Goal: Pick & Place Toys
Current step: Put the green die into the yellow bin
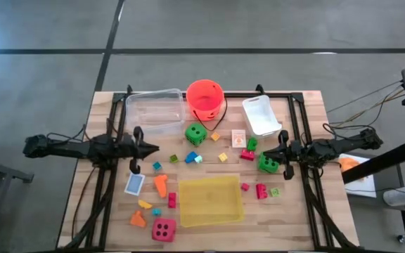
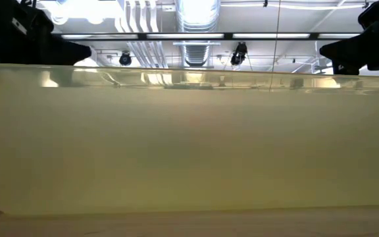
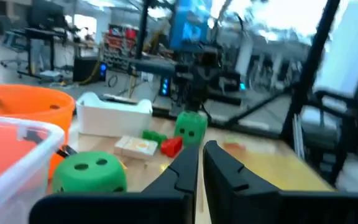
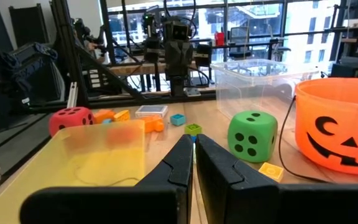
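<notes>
Toys lie scattered on the wooden table. One green die sits near the orange bucket, a second green die at the right, and a pink die at the near left. Small bricks lie around a blue card and a white-orange card. My left gripper is shut and empty above the table's left side, pointing right. My right gripper is shut and empty at the right, just beyond the second green die, pointing left. Both shut grippers also show in the wrist views, the left and the right.
A flat yellow tray lies at the near middle and fills the low view. A clear tub and a white tub stand at the back on either side of the bucket. Black frame rails run along both sides.
</notes>
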